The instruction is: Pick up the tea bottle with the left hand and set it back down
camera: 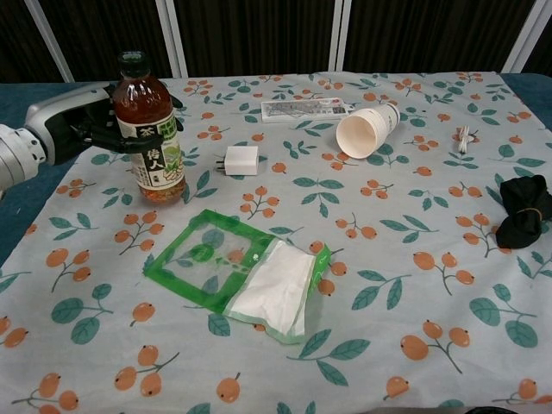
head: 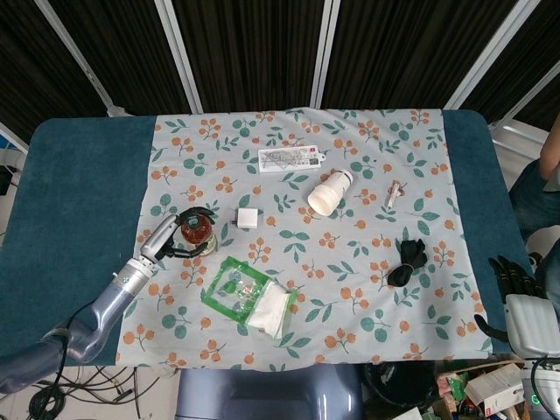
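The tea bottle [camera: 152, 129], amber with a dark cap and a green-and-white label, is held upright just above the floral cloth at the left. From above, the tea bottle [head: 197, 231] shows just left of the white charger. My left hand [camera: 84, 126] reaches in from the left and grips the bottle around its upper body, dark fingers curled about it. In the head view the left hand [head: 171, 238] lies against the bottle's left side. My right hand [head: 514, 278] is held up at the table's right edge, fingers apart and holding nothing.
A white charger [camera: 241, 159] lies just right of the bottle. A green-edged pouch [camera: 237, 278] lies in front of it. A paper cup [camera: 366, 131] lies on its side at centre-right, a flat packet [camera: 302, 109] behind it, a black bundle [camera: 522, 211] far right.
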{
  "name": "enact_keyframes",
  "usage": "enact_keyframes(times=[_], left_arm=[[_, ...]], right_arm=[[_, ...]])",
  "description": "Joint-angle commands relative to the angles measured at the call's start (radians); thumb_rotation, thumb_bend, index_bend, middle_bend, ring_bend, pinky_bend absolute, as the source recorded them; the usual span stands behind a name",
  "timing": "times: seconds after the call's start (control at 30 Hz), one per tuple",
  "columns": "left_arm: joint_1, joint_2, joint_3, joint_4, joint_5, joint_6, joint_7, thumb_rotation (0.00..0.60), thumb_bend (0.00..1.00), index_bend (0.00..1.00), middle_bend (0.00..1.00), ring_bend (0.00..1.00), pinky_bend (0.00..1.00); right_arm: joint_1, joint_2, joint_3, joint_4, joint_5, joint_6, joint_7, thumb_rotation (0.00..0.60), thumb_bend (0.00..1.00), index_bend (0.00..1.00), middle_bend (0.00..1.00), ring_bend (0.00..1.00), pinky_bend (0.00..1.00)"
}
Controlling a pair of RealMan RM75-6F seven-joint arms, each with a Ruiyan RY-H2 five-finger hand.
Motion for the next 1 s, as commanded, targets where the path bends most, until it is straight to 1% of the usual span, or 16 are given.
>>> enact_keyframes(times=[0.03,0.13,0.23,0.4,0.47,0.5,0.53,0.57,0.6,0.67,0.73,0.87,1.0], left_arm=[[-0.004,-0.026,0.016,0.037,0.002,0.002,-0.050,0.600,0.57,0.27,0.31,0.30,0.55],[-0.006,-0.031,0.031,0.052,0.014,0.008,-0.090,0.600,0.56,0.26,0.31,0.30,0.55],[-0.016,-0.030,0.041,0.062,0.025,0.008,-0.132,0.600,0.53,0.26,0.30,0.28,0.53],[-0.027,-0.015,0.071,0.065,0.040,-0.012,-0.198,0.600,0.41,0.20,0.24,0.20,0.45],[-0.031,-0.007,0.084,0.068,0.045,-0.026,-0.213,0.600,0.34,0.18,0.21,0.16,0.42],[-0.032,-0.003,0.090,0.069,0.047,-0.031,-0.218,0.600,0.27,0.15,0.18,0.14,0.40],[-0.034,0.001,0.097,0.070,0.052,-0.033,-0.221,0.600,0.22,0.13,0.16,0.13,0.39],[-0.035,0.007,0.107,0.071,0.059,-0.035,-0.219,0.600,0.16,0.10,0.13,0.10,0.36],[-0.034,0.010,0.112,0.071,0.062,-0.034,-0.217,0.600,0.13,0.06,0.09,0.07,0.34],[-0.039,0.018,0.125,0.071,0.072,-0.037,-0.203,0.600,0.13,0.02,0.03,0.02,0.29],[-0.047,0.032,0.134,0.059,0.080,-0.043,-0.194,0.600,0.13,0.00,0.00,0.00,0.26],[-0.046,0.061,0.128,0.023,0.083,-0.007,-0.149,0.600,0.12,0.00,0.00,0.00,0.20],[-0.044,0.117,0.131,-0.046,0.089,0.016,-0.054,0.600,0.07,0.00,0.00,0.00,0.12]], right_arm=[[0.000,0.000,0.000,0.001,0.001,0.000,0.001,0.600,0.13,0.00,0.04,0.06,0.15],[0.000,0.000,0.001,0.002,0.002,-0.001,0.002,0.600,0.13,0.00,0.04,0.06,0.15],[0.000,0.000,0.001,0.002,0.003,-0.002,0.002,0.600,0.13,0.00,0.04,0.06,0.15],[0.000,0.000,0.002,0.001,0.004,-0.002,0.004,0.600,0.13,0.00,0.04,0.06,0.15],[0.000,0.001,0.001,0.000,0.004,-0.002,0.006,0.600,0.13,0.00,0.04,0.06,0.15],[0.000,0.001,0.002,-0.001,0.003,-0.002,0.006,0.600,0.13,0.00,0.04,0.06,0.15],[0.000,0.002,0.001,-0.001,0.003,-0.002,0.007,0.600,0.13,0.00,0.04,0.06,0.15],[0.000,0.002,0.001,-0.001,0.002,-0.003,0.008,0.600,0.13,0.00,0.04,0.06,0.15],[0.001,0.002,0.000,-0.002,0.002,-0.004,0.009,0.600,0.13,0.00,0.04,0.06,0.15],[0.002,0.002,0.000,-0.002,0.002,-0.006,0.009,0.600,0.13,0.00,0.04,0.06,0.15],[0.002,0.002,0.001,-0.002,0.000,-0.004,0.009,0.600,0.13,0.00,0.04,0.06,0.15],[0.002,0.002,0.000,0.000,-0.003,-0.004,0.011,0.600,0.13,0.00,0.04,0.06,0.15],[0.002,0.002,0.002,0.001,-0.003,-0.002,0.015,0.600,0.13,0.00,0.04,0.06,0.15]])
